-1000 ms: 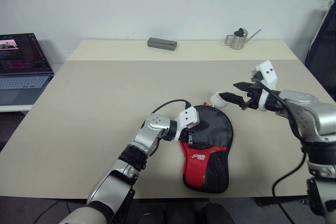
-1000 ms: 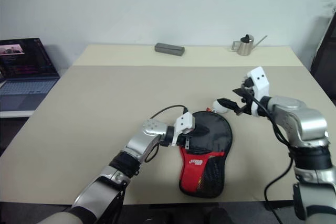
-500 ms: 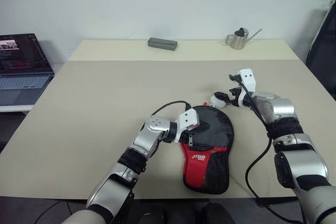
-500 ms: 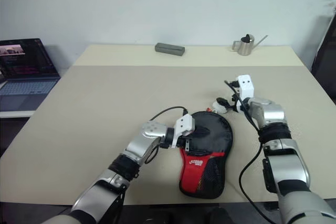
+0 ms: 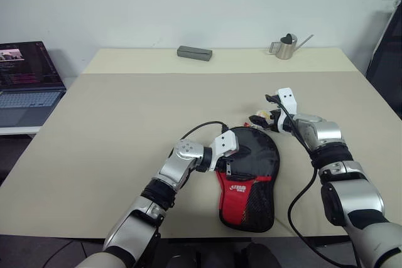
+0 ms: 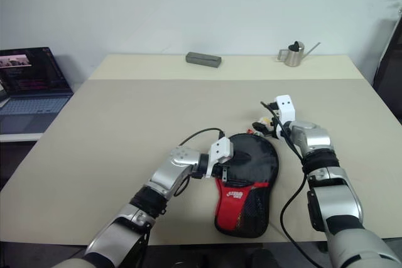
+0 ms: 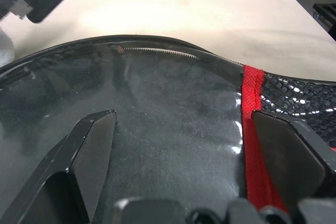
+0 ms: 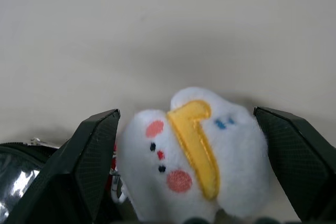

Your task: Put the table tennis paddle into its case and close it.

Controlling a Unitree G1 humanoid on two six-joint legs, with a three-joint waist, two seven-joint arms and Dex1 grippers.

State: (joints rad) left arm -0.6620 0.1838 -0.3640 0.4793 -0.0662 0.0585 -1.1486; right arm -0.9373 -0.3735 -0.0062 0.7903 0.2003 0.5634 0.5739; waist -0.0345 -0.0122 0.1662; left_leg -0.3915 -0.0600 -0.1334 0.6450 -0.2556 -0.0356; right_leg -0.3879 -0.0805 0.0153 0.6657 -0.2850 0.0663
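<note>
The case [image 5: 254,167] lies flat near the table's front edge, its round black part pointing away from me and its red mesh handle part toward me. The table tennis paddle is hidden from view. My left gripper [image 5: 235,158] hovers open over the case's left side, its fingers [image 7: 89,145] spread above the glossy black face [image 7: 173,103]. A small white plush charm [image 8: 194,150] hangs off the case's far end. My right gripper [image 5: 262,111] is open, with one finger on either side of the charm [image 5: 264,117].
A laptop [image 5: 25,80] sits on a side table at the left. A grey box [image 5: 194,52] and a small metal watering can [image 5: 286,47] stand along the table's far edge [image 5: 220,61]. A dark object [image 5: 386,48] is at the right border.
My right arm came down and in toward the case's far end; its open gripper now straddles the plush charm. The left arm and the case stayed put.
</note>
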